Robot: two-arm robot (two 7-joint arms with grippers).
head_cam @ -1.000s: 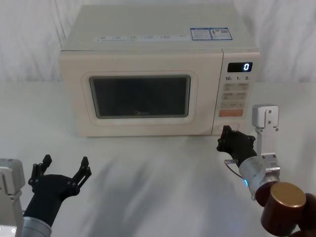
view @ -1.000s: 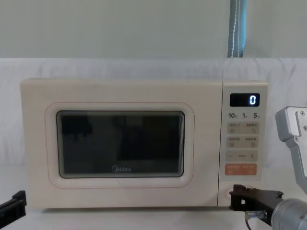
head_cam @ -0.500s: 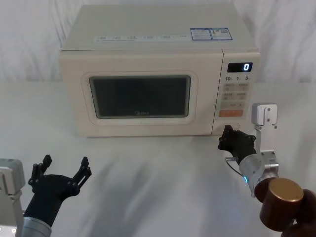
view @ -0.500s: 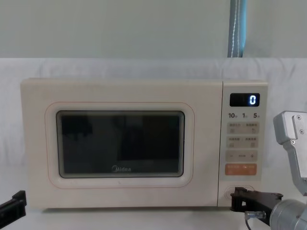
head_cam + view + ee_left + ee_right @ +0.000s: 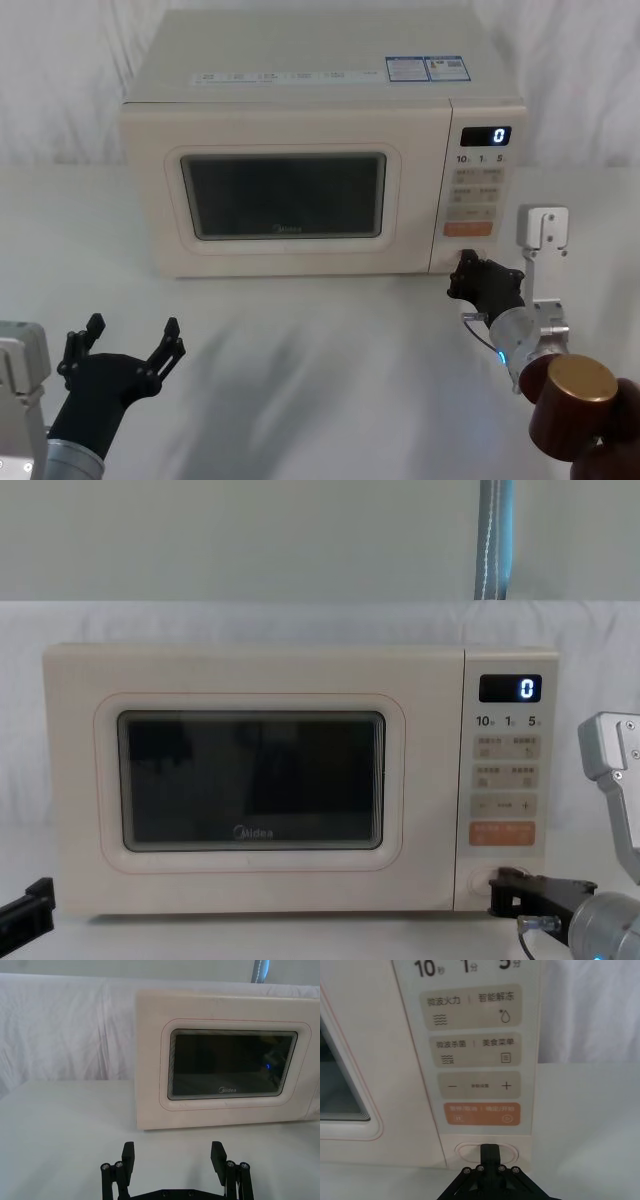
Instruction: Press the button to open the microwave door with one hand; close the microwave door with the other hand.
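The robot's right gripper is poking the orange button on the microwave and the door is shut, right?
Not quite. The right gripper is at the button, the wide cream unlabelled key at the bottom of the panel, just below the orange key. The right wrist view shows this. The microwave door is indeed shut.

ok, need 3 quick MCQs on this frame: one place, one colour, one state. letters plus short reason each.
1. Where is the right gripper?
A. at the button
B. at the display
C. on the table, far left

2. What colour is the key just above the button?
A. green
B. orange
C. black

3. What state is the microwave door in?
A. wide open
B. removed
C. closed

Answers: 1 A, its closed fingers meet the wide cream key; 2 B, the orange key sits directly above; 3 C, the door lies flush with the front. The left gripper waits open, low on the left.
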